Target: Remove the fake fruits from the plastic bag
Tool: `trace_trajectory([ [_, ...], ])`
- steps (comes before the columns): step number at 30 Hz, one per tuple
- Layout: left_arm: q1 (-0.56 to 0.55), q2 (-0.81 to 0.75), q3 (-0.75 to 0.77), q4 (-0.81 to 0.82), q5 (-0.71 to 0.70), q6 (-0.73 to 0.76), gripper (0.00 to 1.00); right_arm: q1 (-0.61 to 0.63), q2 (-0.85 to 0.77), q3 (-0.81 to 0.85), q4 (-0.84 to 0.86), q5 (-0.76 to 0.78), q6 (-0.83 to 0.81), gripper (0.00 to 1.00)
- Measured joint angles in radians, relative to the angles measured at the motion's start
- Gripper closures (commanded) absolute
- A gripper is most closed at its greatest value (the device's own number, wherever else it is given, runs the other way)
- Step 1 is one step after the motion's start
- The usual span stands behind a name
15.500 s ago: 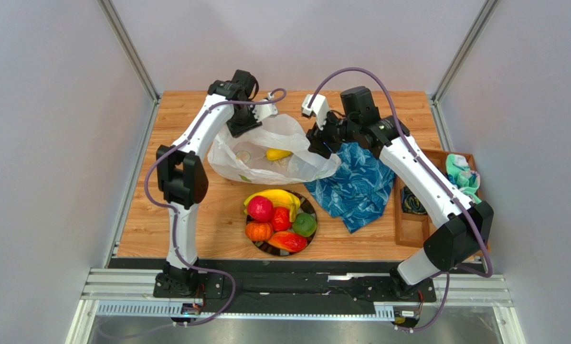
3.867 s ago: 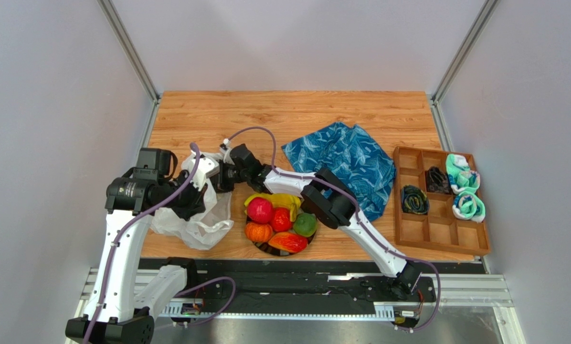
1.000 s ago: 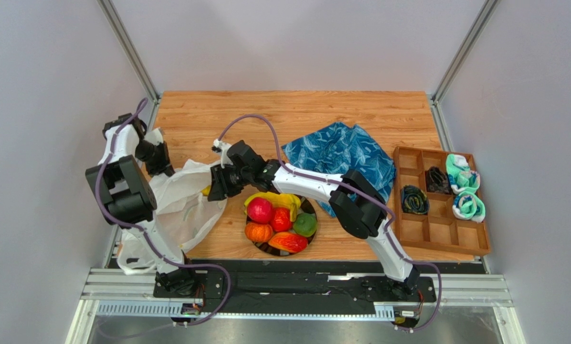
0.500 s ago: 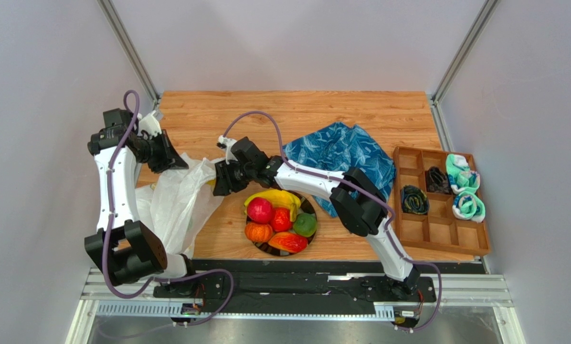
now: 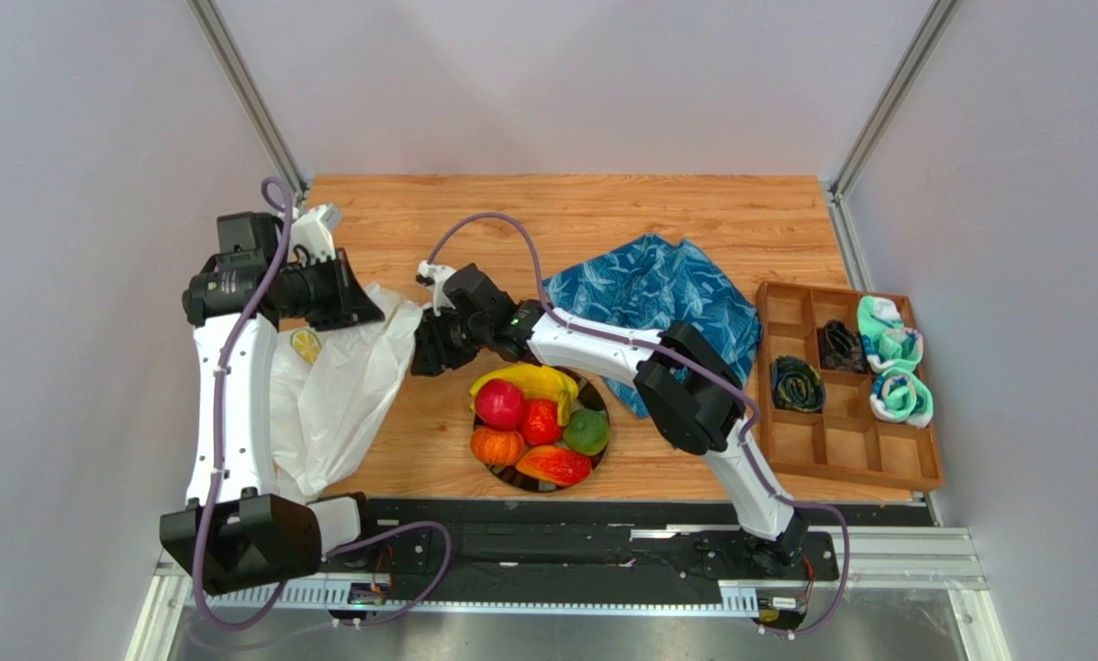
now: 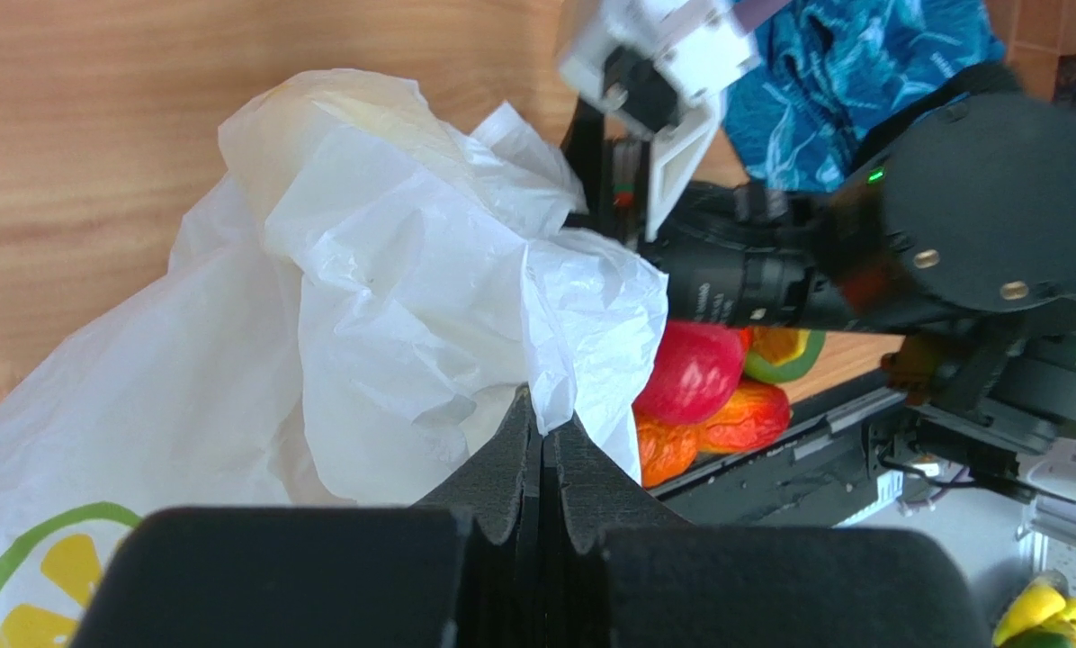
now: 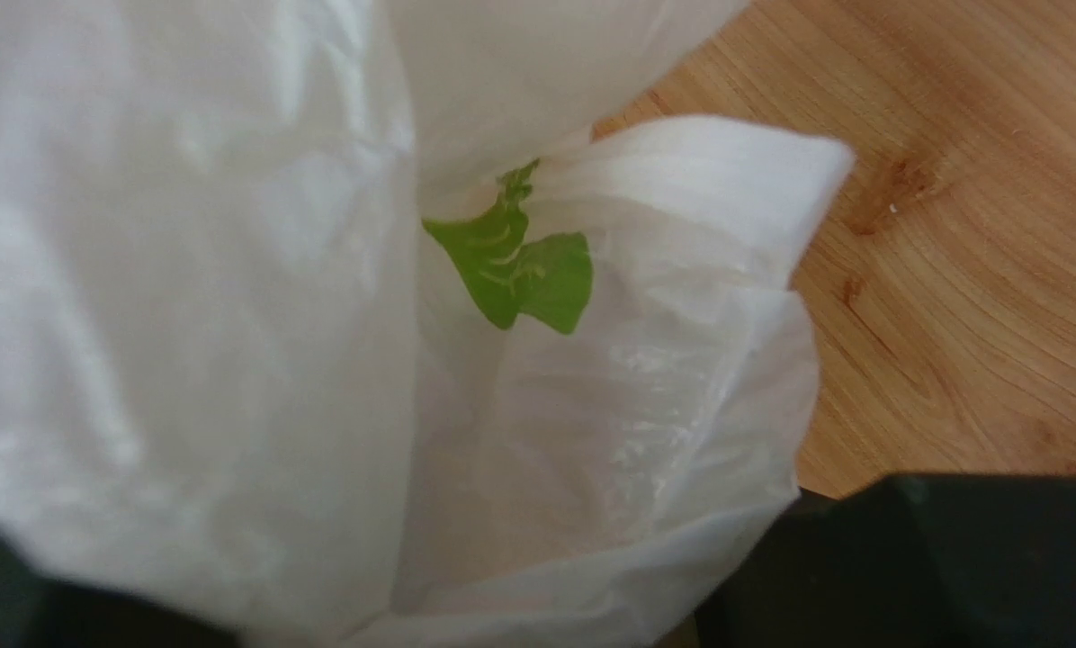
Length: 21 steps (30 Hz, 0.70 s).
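Holding the plastic bag point(image 5: 331, 400) pinched in my closed left gripper point(image 6: 544, 435) at left of counter point(image 5: 582, 221) | right gripper point(image 5: 426, 353) against bag, I cannot tell its state | fake fruits point(image 5: 501, 402) on plate point(image 5: 502, 478)

Plastic bag point(image 5: 341, 400): thin translucent white film, crinkled, soft sheen on the folds; printed green and yellow mark.
Fake fruits point(image 5: 541, 420): hard moulded plastic, smooth, glossy.
Plate point(image 5: 502, 475): dark rim, smooth, shiny.
Table point(image 5: 568, 221): wood-grain top, light brown, smooth, low sheen.
Blue cloth point(image 5: 651, 289): woven fabric, matt, rumpled, pale printed pattern.
Tray point(image 5: 844, 441): brown wood, matt.
Arm links point(image 5: 224, 400): white smooth shells, slight gloss; joints matt black.
Cable point(image 5: 493, 227): purple sheath, smooth.
Rail point(image 5: 913, 558): grey metal, dull finish.
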Motion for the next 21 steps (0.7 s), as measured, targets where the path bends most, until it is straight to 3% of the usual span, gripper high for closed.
trace_trajectory([
  [6,0.078,0.007,-0.098,-0.01,0.021,-0.028,1.0,0.0,0.0,0.0,-0.004,0.008,-0.011,0.52],
  [11,0.149,0.118,0.09,-0.068,0.2,-0.014,1.0,0.0,-0.003,0.0,-0.027,0.01,-0.014,0.53],
  [16,0.141,0.09,0.256,-0.126,0.385,0.034,1.0,-0.026,-0.054,-0.021,-0.066,-0.053,0.018,0.53],
  [21,0.13,0.05,0.138,-0.14,0.39,0.025,1.0,-0.08,-0.132,-0.024,-0.079,-0.135,0.008,0.53],
])
